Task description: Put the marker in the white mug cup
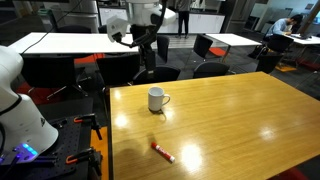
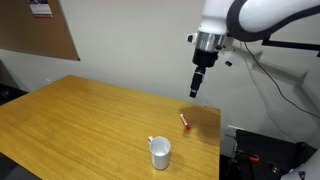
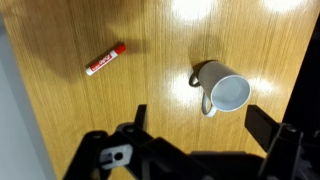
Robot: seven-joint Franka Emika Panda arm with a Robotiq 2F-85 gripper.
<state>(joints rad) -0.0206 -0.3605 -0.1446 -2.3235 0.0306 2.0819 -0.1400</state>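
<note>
Gripper [image 2: 197, 91] is hanging released and empty, high above the marker [image 3: 105, 62] and mug [image 3: 213, 78]; I am only starting, next I am needing to descend onto the marker.

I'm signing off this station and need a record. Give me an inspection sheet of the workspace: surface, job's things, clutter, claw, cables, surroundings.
Surface: wooden table, bare apart from the job's things, with glare patches.
Job's things: red marker lying flat, apart from the white mug; the mug is upright and empty.
Clutter: nothing seen.
Claw: claw open, holding nothing, above the table.
Cables: cables hang by the wall behind the arm.
Surroundings: cork board on the wall; white desks and dark chairs beyond the table.
</note>
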